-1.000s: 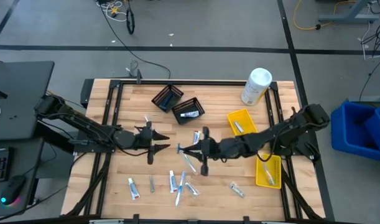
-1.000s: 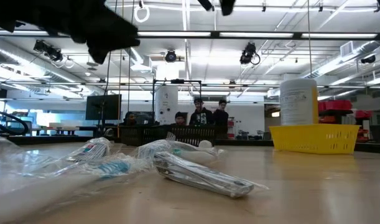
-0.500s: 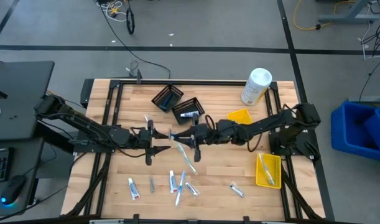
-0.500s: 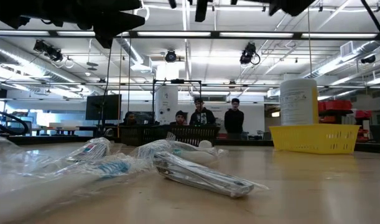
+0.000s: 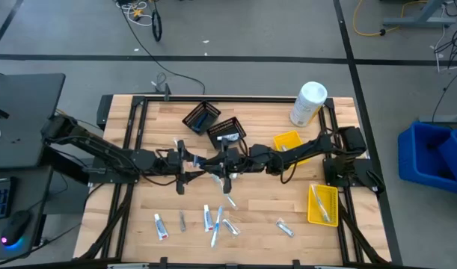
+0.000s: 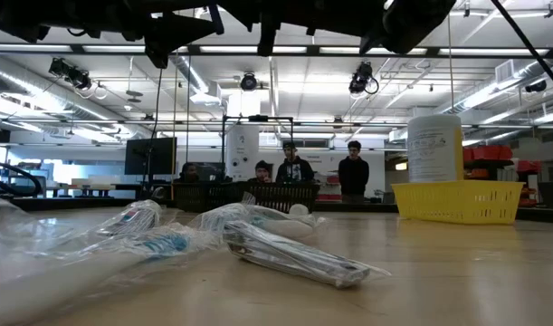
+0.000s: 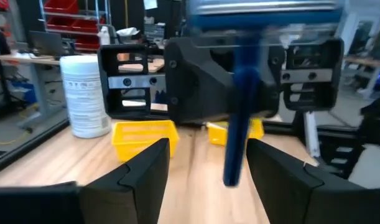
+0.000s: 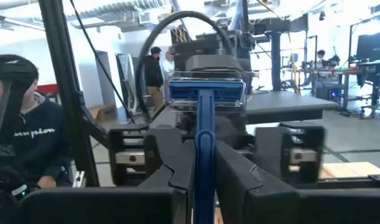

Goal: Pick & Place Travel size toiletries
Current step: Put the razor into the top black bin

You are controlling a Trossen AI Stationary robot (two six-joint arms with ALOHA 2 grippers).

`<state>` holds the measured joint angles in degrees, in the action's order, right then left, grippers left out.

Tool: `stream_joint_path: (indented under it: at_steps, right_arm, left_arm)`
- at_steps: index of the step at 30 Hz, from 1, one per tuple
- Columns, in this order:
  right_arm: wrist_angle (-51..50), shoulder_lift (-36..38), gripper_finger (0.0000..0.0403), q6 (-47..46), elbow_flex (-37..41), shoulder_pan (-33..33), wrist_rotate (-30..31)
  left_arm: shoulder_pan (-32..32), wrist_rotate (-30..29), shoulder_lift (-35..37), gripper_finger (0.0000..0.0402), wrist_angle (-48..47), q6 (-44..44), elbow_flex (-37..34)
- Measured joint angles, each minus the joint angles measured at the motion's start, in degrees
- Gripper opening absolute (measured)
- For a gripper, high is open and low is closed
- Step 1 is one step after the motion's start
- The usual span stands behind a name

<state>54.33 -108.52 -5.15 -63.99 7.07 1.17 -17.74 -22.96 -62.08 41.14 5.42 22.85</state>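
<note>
My two arms meet over the middle of the wooden table (image 5: 149,119), raised above it. My right gripper (image 8: 199,180) has its fingers (image 8: 177,177) closed narrowly on the handle of a blue razor (image 8: 205,99), which stands upright between them with its wide blade head at the far end. My left gripper (image 7: 205,171) faces it head-on, fingers (image 7: 143,171) spread wide, and the razor's blue handle hangs in the gap between them without touching either finger.

From above, the two grippers sit tip to tip just in front of two black mesh baskets (image 5: 226,132).

Several other travel toiletries lie loose on the table nearer the front edge: a cluster of small tubes and toothbrushes (image 5: 215,220), one white tube (image 5: 161,226) to the left of them, and a small silver piece (image 5: 286,227) to the right.

Two yellow bins (image 5: 322,205) and a white canister (image 5: 307,103) stand on the right side of the table.
</note>
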Motion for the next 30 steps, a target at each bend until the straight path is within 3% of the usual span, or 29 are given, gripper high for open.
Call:
stream_joint_path:
  at_steps: [13, 19, 30]
  right_arm:
    - [-1.4, -0.5, 0.0050, 0.6, -1.1, -0.8, 0.0]
    - [-1.4, -0.5, 0.0050, 0.6, -1.1, -1.6, 0.2]
    - [-3.3, -0.4, 0.0050, 0.5, -1.2, -1.5, 0.2]
  left_arm:
    - [1.4, 5.3, -0.1, 0.0224, 3.5, -0.7, 0.0]
    - [3.5, 5.8, -5.4, 0.0220, 3.3, 1.6, 0.6]
    - [3.5, 5.8, -9.4, 0.0129, 3.3, 1.2, 2.7]
